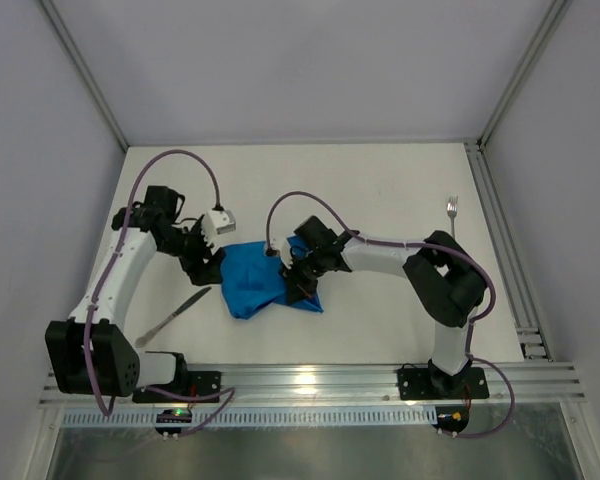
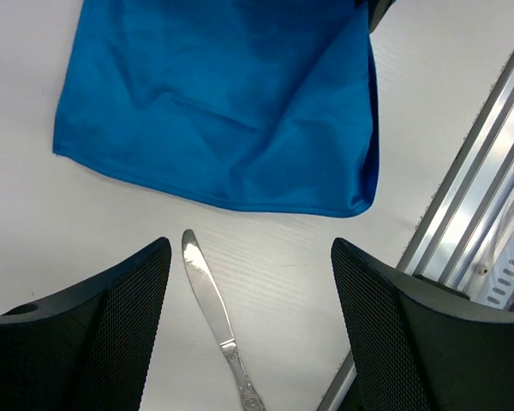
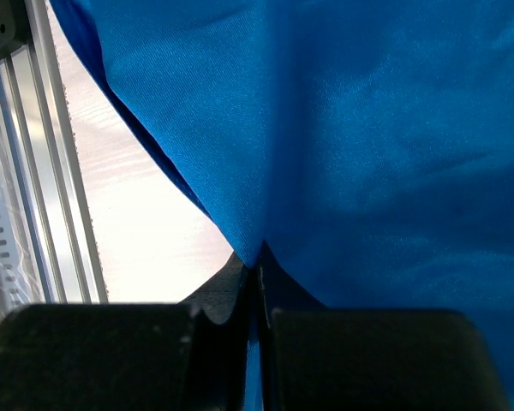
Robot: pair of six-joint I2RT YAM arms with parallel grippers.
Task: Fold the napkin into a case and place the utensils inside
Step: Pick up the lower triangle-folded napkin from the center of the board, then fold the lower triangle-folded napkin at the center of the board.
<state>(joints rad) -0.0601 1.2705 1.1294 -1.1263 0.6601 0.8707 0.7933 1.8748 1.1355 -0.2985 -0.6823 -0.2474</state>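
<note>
The bright blue napkin lies crumpled in the middle of the table, partly folded over itself. At its left edge my left gripper stands open and empty, and the wrist view shows the gripper apart from the napkin. The knife lies on the table between its fingers. From above, the knife sits left of the cloth. My right gripper is shut on the napkin, a pinch of cloth caught between the jaws. The fork lies far right.
Aluminium rails run along the table's near edge, close to the cloth in both wrist views. Another rail borders the right side, just beyond the fork. Grey walls enclose the table.
</note>
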